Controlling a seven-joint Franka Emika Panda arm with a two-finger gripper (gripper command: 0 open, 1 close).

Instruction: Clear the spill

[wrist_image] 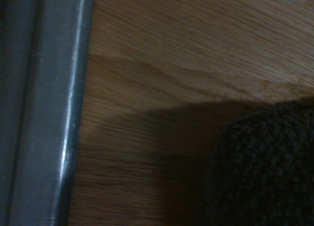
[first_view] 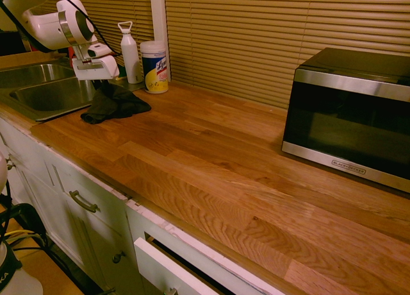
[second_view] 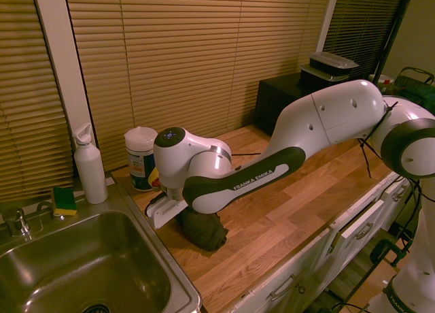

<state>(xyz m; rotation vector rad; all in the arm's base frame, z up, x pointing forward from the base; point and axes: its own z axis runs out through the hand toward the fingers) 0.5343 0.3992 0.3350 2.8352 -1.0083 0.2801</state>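
The gripper is closed on the dark cloth, bunched on the counter beside the sink. No spill is visible; the cloth may cover it. Dragging the bundle with uneven pressure could smear residue toward the sink rim.

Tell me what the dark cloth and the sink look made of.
Cloth: probably cotton or microfiber, matte; its bumpy weave shows up close.

Sink: likely stainless steel, satin to shiny; its grey rim catches bright streaks.
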